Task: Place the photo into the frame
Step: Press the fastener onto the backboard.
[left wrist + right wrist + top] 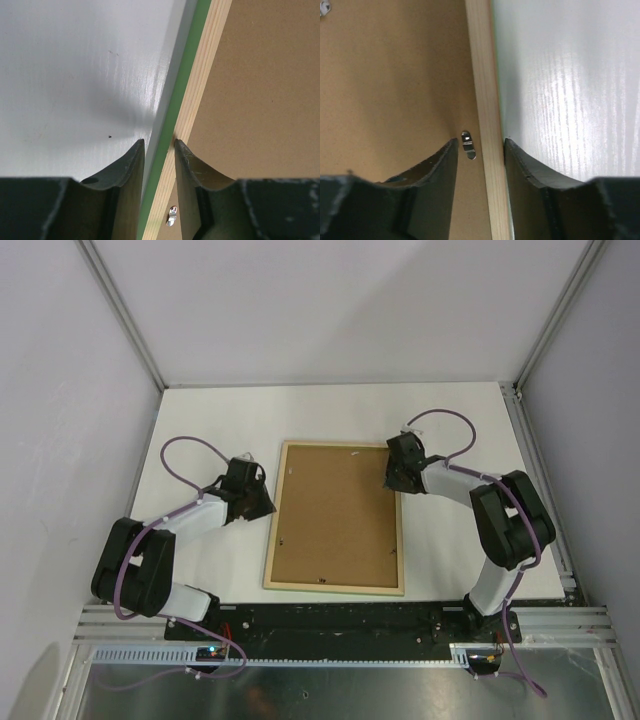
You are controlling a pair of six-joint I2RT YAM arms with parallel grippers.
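The frame (335, 587) lies back up in the middle of the table, pale wood showing, with the brown backing board (335, 515) set in it. The photo is hidden. My left gripper (268, 502) is at the frame's left rail. In the left wrist view my left gripper (159, 142) is part open astride that rail (200, 75), whose green side shows. My right gripper (393, 478) is at the upper right rail. In the right wrist view my right gripper (480, 140) is open astride the rail (482, 75): the outer finger touches it, the inner finger stands apart over the board (395, 75).
Small metal turn clips sit on the backing board by the rails (172, 215) (468, 144). The white table (210, 420) is walled by grey panels and aluminium posts. Both arm bases stand on the black strip at the near edge (340, 625).
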